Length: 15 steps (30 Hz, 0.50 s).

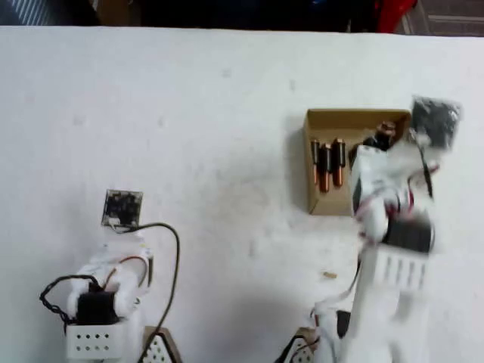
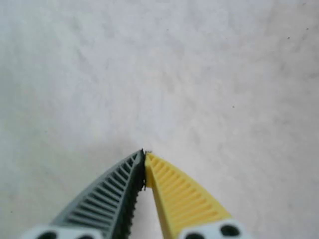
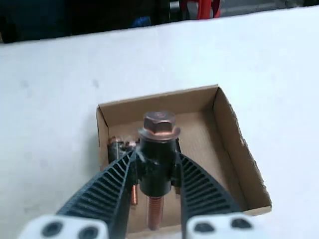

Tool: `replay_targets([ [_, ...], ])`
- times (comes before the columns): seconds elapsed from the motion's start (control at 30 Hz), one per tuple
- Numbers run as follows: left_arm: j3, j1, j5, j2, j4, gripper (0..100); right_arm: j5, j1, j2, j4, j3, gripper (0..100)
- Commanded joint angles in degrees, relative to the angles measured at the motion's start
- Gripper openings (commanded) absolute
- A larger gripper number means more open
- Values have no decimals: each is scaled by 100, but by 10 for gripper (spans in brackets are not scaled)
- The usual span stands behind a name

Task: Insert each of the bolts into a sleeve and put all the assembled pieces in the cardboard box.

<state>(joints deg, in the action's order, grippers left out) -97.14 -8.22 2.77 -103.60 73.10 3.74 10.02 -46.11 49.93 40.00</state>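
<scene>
Copper-coloured bolt (image 3: pixel 159 124), seated head-up in a black sleeve (image 3: pixel 154 174), is clamped between the fingers of the right gripper (image 3: pixel 155 158), with its threaded end poking out beneath the sleeve. Directly below the gripper sits the open cardboard box (image 3: pixel 234 149), where other assembled pieces (image 1: pixel 327 162) lie side by side along the wall just beyond one finger. Off to the side, the left gripper (image 2: pixel 144 155) hangs over the white table (image 2: pixel 159 69), tips pressed together and holding nothing.
</scene>
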Motion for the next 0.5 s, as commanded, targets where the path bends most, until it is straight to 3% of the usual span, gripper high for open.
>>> replay_targets([
  [0.0,9,-4,35,-66,53,23,563,75,1314,4,-870,17],
  [0.47,9,-31,26,-66,53,23,1407,769,4796,13,-2936,17],
])
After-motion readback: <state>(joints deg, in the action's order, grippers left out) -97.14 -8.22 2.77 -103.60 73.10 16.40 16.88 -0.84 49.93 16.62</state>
